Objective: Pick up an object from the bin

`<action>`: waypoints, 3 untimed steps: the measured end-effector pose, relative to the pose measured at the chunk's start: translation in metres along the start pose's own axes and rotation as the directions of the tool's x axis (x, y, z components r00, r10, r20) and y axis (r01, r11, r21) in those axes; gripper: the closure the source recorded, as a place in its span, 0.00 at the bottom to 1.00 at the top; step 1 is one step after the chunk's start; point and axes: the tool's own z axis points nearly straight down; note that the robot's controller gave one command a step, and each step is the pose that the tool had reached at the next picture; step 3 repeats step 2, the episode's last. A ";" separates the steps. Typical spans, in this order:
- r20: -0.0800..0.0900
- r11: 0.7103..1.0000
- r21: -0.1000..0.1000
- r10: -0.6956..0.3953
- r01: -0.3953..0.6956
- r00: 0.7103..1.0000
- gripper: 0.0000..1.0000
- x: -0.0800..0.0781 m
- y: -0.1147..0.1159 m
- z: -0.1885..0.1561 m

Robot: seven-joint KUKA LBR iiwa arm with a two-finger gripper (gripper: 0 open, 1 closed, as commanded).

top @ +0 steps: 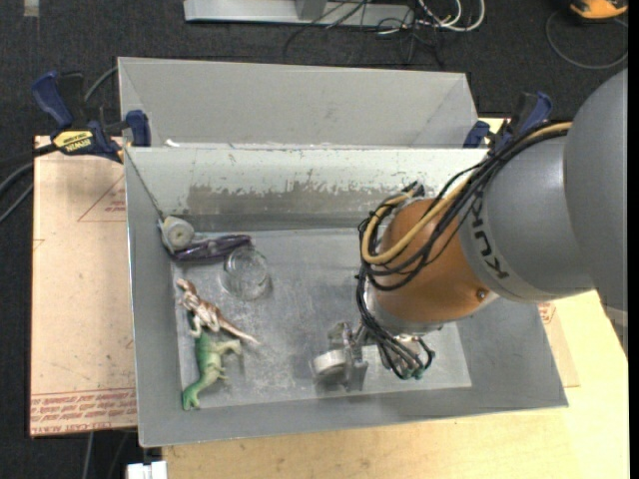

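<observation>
Bin floor (pixel 300 302) seemingly touched by hand (pixel 337 367).

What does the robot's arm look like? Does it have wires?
It's a fat, rounded grey arm with dark letters printed on it. An orange-brown cover wraps its wrist, yellow and black cables loop over that, and a small silvery gripper sits at the tip.

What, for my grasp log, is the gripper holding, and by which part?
Cannot be told: the gripper sits low by the near wall of the bin, with nothing distinguishable in it.
</observation>
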 end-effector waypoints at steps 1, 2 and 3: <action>0.000 1.000 0.000 0.000 0.000 1.000 1.00 0.000 0.000 0.000; 0.002 0.998 -0.001 0.059 -0.059 0.998 1.00 -0.015 0.011 -0.159; 0.002 0.998 -0.001 0.059 -0.059 0.998 1.00 -0.015 0.011 -0.159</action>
